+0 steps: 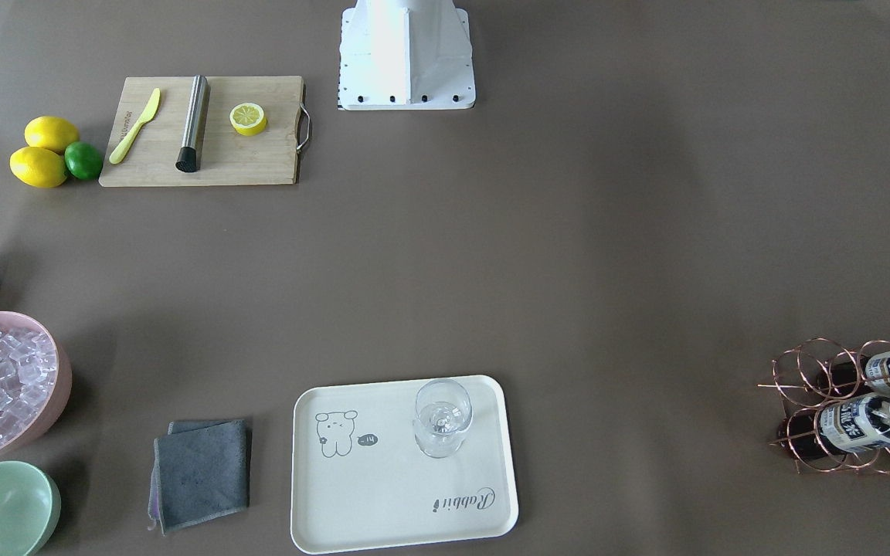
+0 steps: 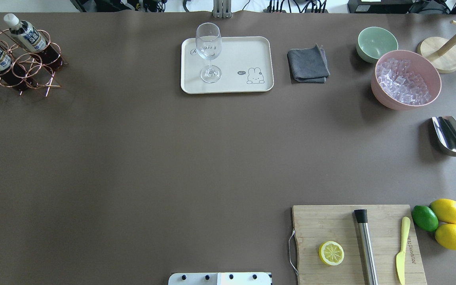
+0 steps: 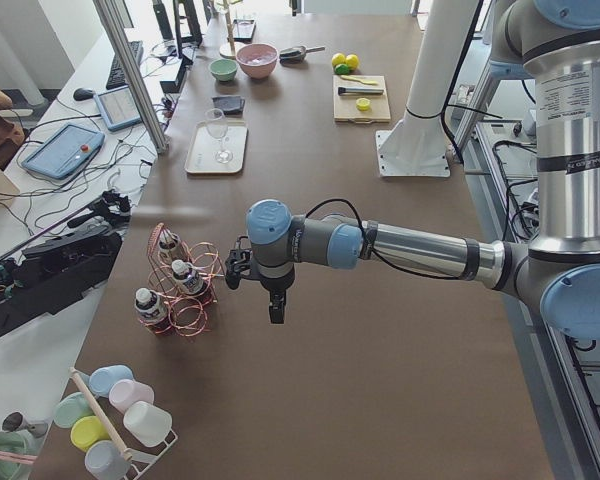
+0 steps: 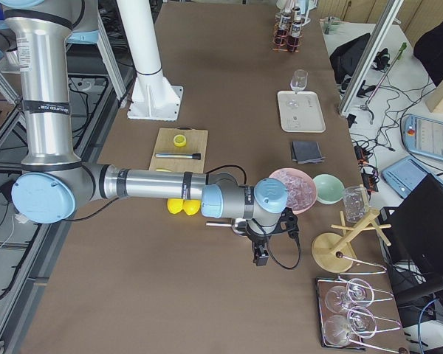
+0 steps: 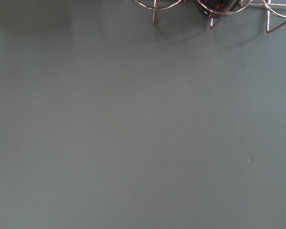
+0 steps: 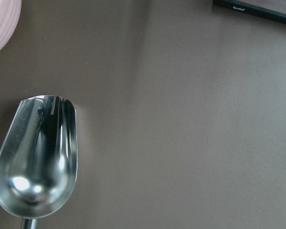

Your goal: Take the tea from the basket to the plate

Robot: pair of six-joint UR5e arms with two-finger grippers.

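The basket (image 2: 34, 75), a copper wire carrier, stands at the table's far left corner and holds tea bottles (image 2: 26, 33) with white caps; three bottles show in the exterior left view (image 3: 185, 277). The plate (image 2: 236, 55), a cream tray with a cartoon drawing, lies at the far middle and carries a clear glass (image 2: 209, 51). My left gripper (image 3: 277, 308) hangs above the table on the robot's side of the basket (image 3: 195, 315); I cannot tell whether it is open. My right gripper (image 4: 261, 258) hovers near the ice bowl, above the scoop (image 6: 35, 162); its state is unclear.
A grey cloth (image 2: 308, 64), a mint bowl (image 2: 376, 42), a pink ice bowl (image 2: 406, 79) and a steel scoop (image 2: 451, 136) lie at the right. A cutting board (image 2: 358, 243) with a lemon half, knife and muddler sits near right, lemons and a lime (image 2: 424, 217) beside it.
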